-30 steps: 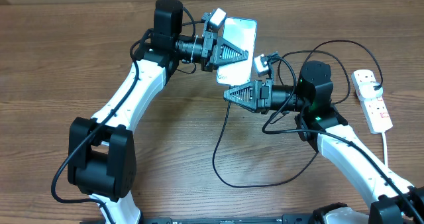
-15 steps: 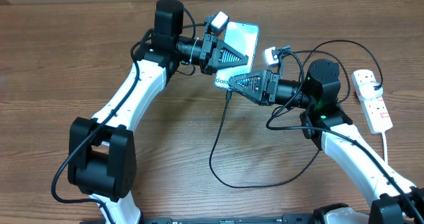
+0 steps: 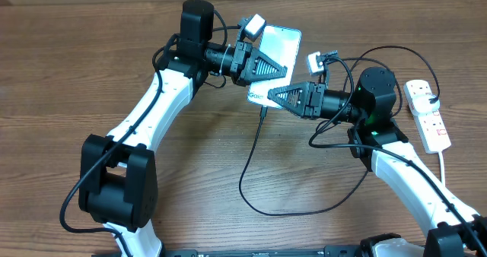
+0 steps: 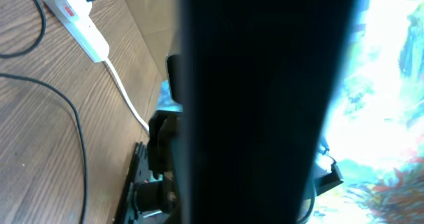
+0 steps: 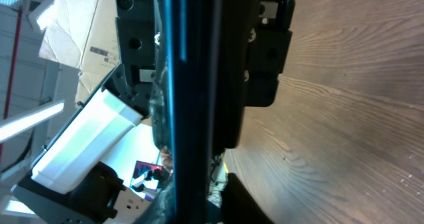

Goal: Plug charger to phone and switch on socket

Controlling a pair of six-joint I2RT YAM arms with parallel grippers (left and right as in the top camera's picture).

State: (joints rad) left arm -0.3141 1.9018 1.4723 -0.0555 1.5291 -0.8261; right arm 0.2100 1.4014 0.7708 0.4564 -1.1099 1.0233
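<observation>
Wood table [image 3: 84, 67], two arms meeting at far centre.
Left arm [image 3: 163, 97]: stretched from near-left base toward far edge, elbow high, wrist turned sideways toward centre.
Right arm [image 3: 403, 169]: raised from near-right base, bent at the elbow, forearm level and aimed left at the other wrist.
Phone [image 3: 283, 42]: lifted off the table, screen up, tilted, between the two wrists.
Socket [image 3: 428, 118]: flat on the table at far right, just beside right elbow, charger's white plug in its top end.
Left gripper [image 3: 280, 67]: pinching phone across its width.
Right gripper [image 3: 272, 96]: tips at phone's lower edge; spread or pressed together, cannot tell, wrist view blocked by a dark edge.
Charger [image 3: 251, 192]: hanging from phone's lower edge, looping on the table, back up to socket. Tip seated or not, unclear.
</observation>
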